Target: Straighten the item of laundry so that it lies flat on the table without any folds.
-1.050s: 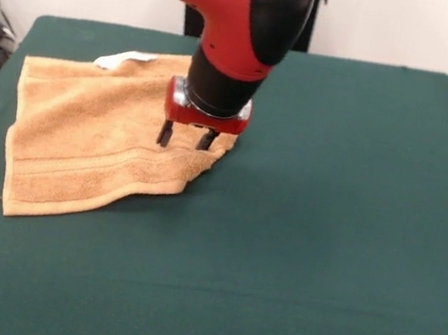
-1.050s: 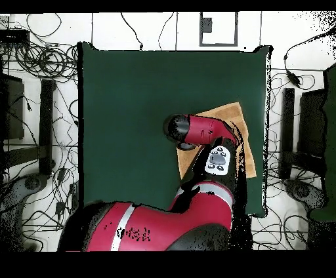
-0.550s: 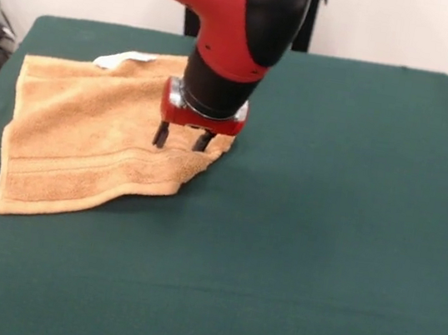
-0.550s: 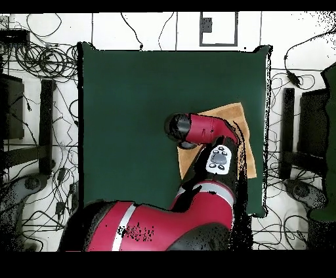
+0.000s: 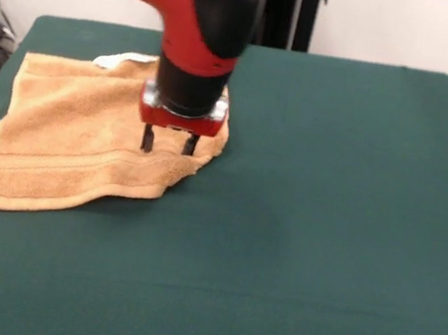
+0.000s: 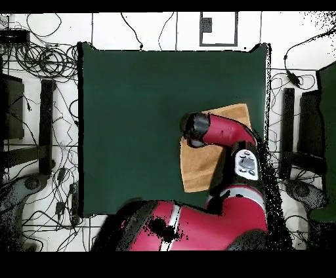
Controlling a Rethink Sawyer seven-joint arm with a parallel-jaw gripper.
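**Towel on the green table, gripper planted on its right edge**

The towel (image 5: 84,142) lies on the table (image 5: 324,233), and every place below is told from it, as the front view shows things. In front of the towel the dark green cloth runs bare to the bottom of the picture, and to its right the cloth stretches wide and plain to the table's far right edge. The towel's near left corner reaches almost to the table's left edge. Woven border bands run across its near part, slanting up toward the right. Its near right corner looks crumpled and turned under, so the near edge runs ragged there.

Above that corner the gripper (image 5: 166,142) stands on the towel's right edge, its two dark fingers (image 5: 147,138) spread a little and pointing straight down, the tips at or pressed into the cloth; whether they pinch a fold I cannot tell. The red and black arm (image 5: 188,10) rises from it and hides part of the towel's far right side.

At the towel's far edge a small white tag (image 5: 126,59) shows. Past the table a pale wall stands, with a dark upright post behind the arm. In the overhead view the towel (image 6: 200,170) lies near one side of the table, and tangled cables (image 6: 39,62) cover the floor around it.
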